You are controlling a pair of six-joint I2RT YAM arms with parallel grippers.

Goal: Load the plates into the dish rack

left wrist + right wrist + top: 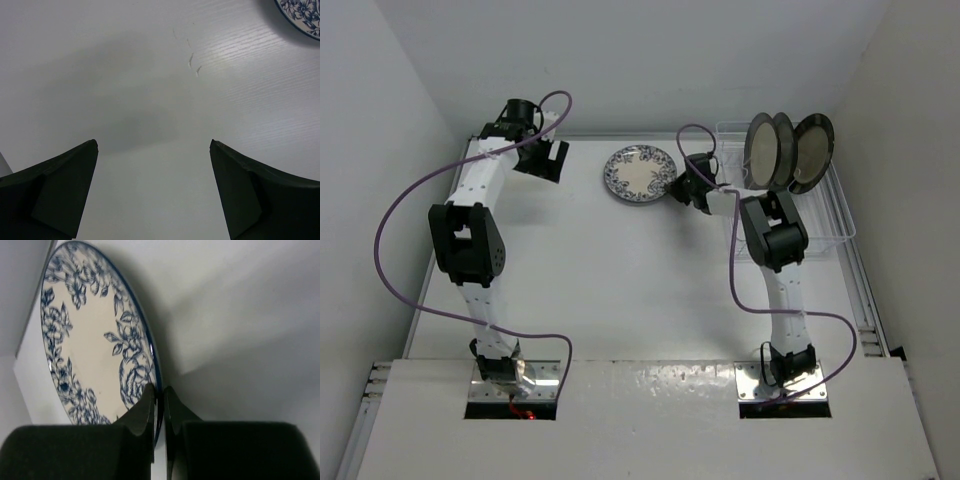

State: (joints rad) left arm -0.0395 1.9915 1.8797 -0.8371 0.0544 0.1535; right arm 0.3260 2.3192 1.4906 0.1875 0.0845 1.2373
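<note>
One plate left out, three racked. Right pincer (158, 394): jaws nearly together, clamped on the rim of the white round ceramic plate with blue floral pattern (90, 345). The right wrist view shows the rim edge running down between the two black fingertips (142, 410). The grip is at the plate's right-hand edge, so in the top view the plate body lies to the left of the pincer (682, 186), face up, roughly flat. Cannot tell if it is lifted off the white bench (620, 280) or resting on it.

Left pincer (152, 145): jaws wide apart, holding nothing, touching nothing, hanging over the bench at far left.

Outward: the white wire rectangular dish rack (838, 222) sits at the bench's right edge, on the opposite side of the right pincer from the plate, just beside the right arm's elbow. Rack long axis runs near-to-far. Three cream round plates with dark rims (761, 152) stand on edge in its far end, close together; the near end looks free.

Judgement: the step in hand is picking up the last plate; the right arm is nearer and has it. The coming move needs a swing rightward over the rack wall, plus turning the plate from flat to on-edge, face parallel to the racked ones, into a slot on their left side. Risk: the rim-only grip could slip during the turn.
</note>
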